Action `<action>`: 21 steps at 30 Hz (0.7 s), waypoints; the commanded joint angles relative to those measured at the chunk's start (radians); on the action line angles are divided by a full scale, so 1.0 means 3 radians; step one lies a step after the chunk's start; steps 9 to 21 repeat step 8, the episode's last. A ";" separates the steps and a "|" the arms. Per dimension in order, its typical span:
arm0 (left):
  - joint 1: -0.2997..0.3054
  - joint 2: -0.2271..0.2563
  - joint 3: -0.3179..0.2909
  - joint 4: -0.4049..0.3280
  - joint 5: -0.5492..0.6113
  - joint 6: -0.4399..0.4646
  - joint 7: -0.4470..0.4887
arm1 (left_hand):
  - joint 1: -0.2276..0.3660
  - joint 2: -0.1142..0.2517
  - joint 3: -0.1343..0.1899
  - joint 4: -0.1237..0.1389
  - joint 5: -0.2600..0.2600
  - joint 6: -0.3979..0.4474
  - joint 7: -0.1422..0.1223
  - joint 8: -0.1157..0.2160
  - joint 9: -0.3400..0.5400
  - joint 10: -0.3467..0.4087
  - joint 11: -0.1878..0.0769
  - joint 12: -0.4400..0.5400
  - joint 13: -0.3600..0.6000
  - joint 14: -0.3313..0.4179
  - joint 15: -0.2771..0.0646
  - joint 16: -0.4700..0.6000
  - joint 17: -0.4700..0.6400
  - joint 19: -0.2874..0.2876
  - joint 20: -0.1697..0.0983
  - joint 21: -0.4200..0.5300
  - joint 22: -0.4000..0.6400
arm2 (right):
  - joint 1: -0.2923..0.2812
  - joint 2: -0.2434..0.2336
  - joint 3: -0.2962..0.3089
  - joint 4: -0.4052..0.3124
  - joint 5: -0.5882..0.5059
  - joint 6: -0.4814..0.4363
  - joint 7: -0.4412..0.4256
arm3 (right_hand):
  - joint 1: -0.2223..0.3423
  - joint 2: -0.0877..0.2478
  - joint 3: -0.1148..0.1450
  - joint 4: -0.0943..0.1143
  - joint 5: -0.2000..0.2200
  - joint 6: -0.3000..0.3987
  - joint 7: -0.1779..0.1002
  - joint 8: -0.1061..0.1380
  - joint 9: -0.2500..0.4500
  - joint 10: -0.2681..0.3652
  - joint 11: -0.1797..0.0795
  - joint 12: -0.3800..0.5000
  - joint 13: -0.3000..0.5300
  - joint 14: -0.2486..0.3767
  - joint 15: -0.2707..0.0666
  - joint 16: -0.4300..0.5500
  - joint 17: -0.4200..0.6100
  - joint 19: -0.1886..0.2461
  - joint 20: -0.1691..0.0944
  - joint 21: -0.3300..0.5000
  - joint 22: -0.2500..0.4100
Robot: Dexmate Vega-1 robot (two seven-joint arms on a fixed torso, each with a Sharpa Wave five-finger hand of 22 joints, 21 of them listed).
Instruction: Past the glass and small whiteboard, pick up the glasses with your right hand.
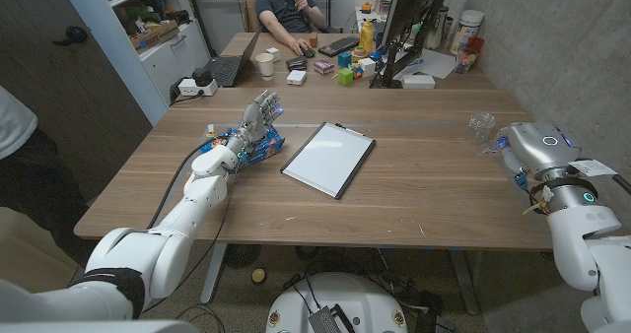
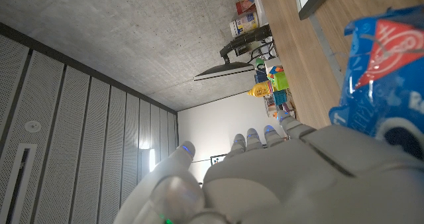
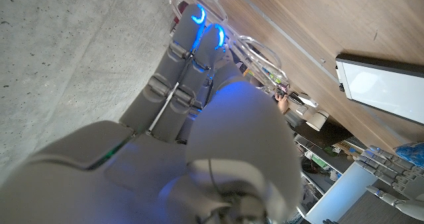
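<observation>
Right robot hand beside glasses

An office is suggested: beyond the wooden table, a person is seated beside a monitor, keyboard and laptop.

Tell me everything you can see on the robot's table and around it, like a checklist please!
Surface: wooden table, bare in front of the robot.
Job's things: small whiteboard lies flat mid-table; clear glass stands at the right, by the right hand; clear glasses show just past the right hand's fingertips.
Clutter: blue packet beside the left hand; cup, toy blocks, keyboard and bottles at the far end.
Hands: left hand is upright, holding nothing, fingers together; right hand is mostly hidden, grip unclear.
Cables: black cable along the left arm.
Surroundings: seated person at the far end, monitor, shelves, concrete wall.
</observation>
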 commanded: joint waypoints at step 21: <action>0.0086 0.0032 -0.0014 -0.0150 -0.0045 0.0025 0.0018 | 0.0002 0.0330 -0.0022 0.0002 0.0024 -0.0030 -0.0005 0.0010 0.0014 0.0005 0.0008 0.0011 0.0014 -0.0059 0.0014 0.0004 0.0015 -0.0002 -0.0001 -0.0010 0.0020 | -0.0195 0.0279 0.0133 -0.0265 -0.0040 0.0191 -0.0254 | -0.0002 0.0035 0.0043 0.0014 -0.0002 0.0055 0.0006 0.0017 0.0004 0.0101 0.0003 0.0273 0.0005 0.0041 -0.0001 -0.0037 0.0025 -0.0004 0.0005 0.0062 -0.0019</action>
